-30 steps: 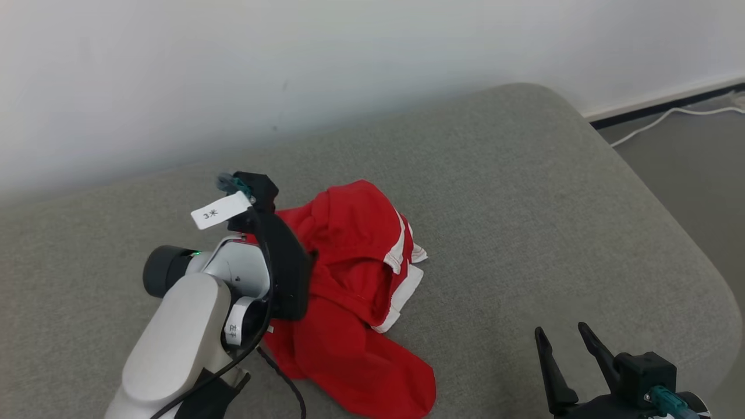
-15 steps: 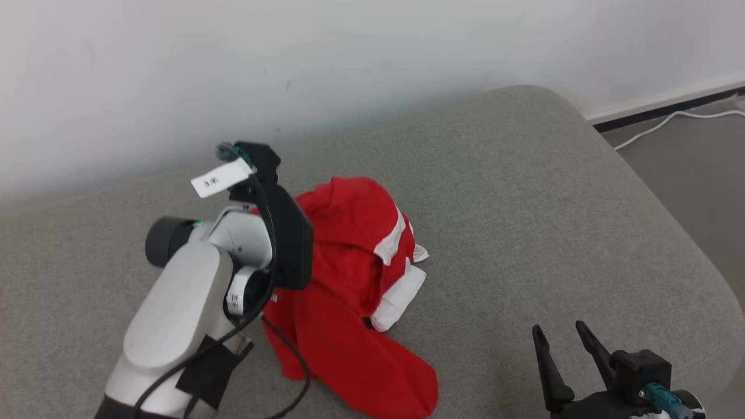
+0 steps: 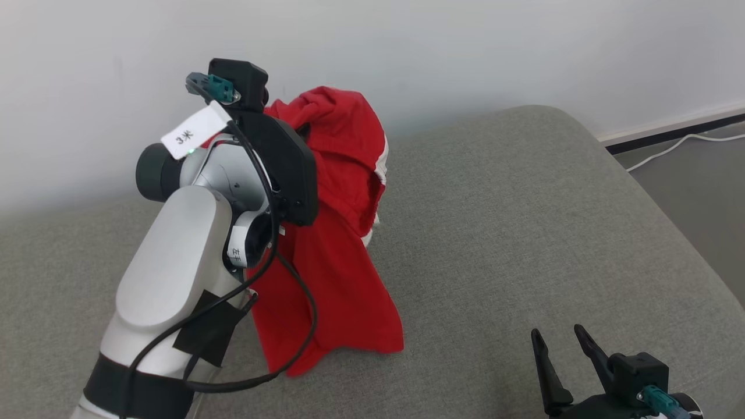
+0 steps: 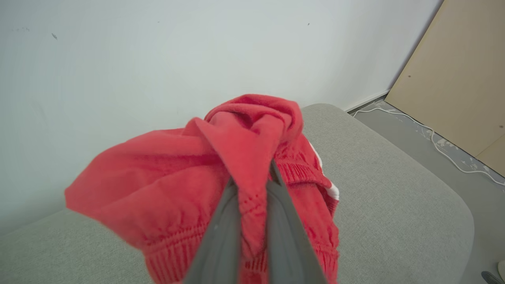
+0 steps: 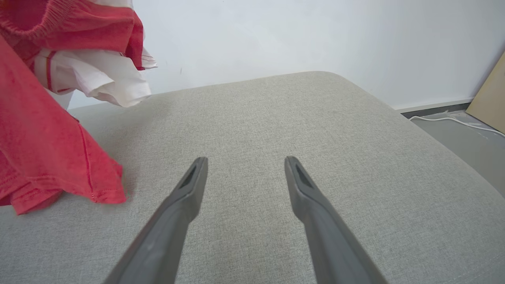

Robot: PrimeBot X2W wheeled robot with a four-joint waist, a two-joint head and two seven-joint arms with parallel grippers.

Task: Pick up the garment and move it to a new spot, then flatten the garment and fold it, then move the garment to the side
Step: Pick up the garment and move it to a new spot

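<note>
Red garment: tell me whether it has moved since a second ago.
Yes. The red garment, shut in the left gripper, has risen from the grey cushion; its top now shows against the white wall.

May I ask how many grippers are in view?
2. The left gripper, shut on the red garment, is high at left; the right gripper, open, hovers low over the cushion.

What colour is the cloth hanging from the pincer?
The garment is red with white trim, best seen in the right wrist view.
</note>
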